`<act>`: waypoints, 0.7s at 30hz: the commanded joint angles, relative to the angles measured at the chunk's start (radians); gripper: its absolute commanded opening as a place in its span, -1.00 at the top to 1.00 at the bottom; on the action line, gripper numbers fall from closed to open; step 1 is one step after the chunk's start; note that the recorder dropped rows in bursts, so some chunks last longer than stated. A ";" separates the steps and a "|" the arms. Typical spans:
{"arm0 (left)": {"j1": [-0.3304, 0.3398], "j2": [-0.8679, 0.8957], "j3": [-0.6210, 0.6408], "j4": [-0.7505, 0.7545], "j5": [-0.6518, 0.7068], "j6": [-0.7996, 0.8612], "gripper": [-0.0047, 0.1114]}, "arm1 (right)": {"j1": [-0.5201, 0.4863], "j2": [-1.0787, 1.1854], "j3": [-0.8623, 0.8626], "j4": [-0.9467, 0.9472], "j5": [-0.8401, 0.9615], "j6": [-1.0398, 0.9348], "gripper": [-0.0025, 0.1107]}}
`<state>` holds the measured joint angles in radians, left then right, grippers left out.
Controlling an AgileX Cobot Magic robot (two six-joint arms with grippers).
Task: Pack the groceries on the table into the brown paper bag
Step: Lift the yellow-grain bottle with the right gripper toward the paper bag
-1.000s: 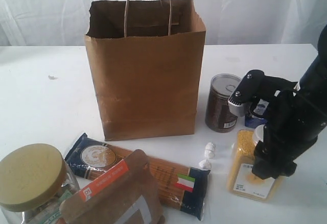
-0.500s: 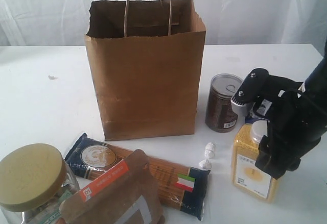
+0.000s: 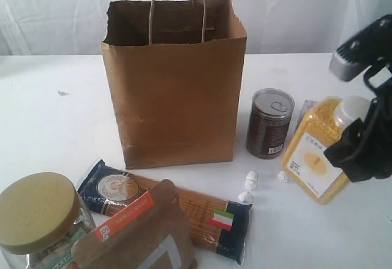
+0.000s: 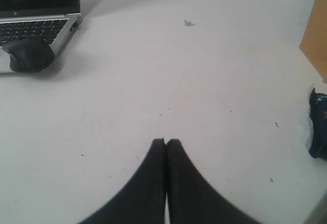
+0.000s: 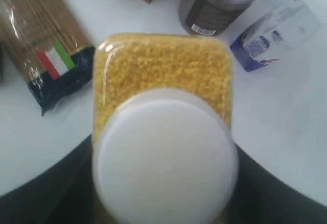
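My right gripper (image 3: 362, 149) is shut on the white-capped bottle of yellow grains (image 3: 317, 152), which hangs tilted just above the table (image 3: 55, 128), right of the dark can (image 3: 268, 124). In the right wrist view the bottle's cap (image 5: 164, 155) fills the space between the fingers. The small blue-white carton (image 5: 276, 32) lies just right of the can (image 5: 217, 2). The brown paper bag (image 3: 174, 91) stands open at centre. In front of it lie the spaghetti pack (image 3: 184, 211), the brown pouch (image 3: 144, 232) and the gold-lidded jar (image 3: 38, 214). My left gripper (image 4: 166, 141) is shut and empty over bare table.
A few small white crumpled bits (image 3: 251, 180) lie between the spaghetti pack and the can. In the left wrist view a laptop (image 4: 36, 9) and a black mouse (image 4: 28, 55) sit at the far edge, with the bag's corner (image 4: 317, 35) to one side.
The right gripper has closed on the bottle and lifted it off the table, up and to the right, tilting it. The left gripper has not moved.
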<state>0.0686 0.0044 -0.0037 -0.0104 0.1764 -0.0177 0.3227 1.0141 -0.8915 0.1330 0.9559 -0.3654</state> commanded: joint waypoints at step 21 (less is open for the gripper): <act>0.001 -0.004 0.004 -0.007 -0.005 -0.001 0.92 | -0.003 0.040 -0.214 0.222 -0.491 0.239 0.96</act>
<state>0.0686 0.0044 -0.0037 -0.0104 0.1764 -0.0177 0.3227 1.0079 -1.0294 0.3377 0.5578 -0.1317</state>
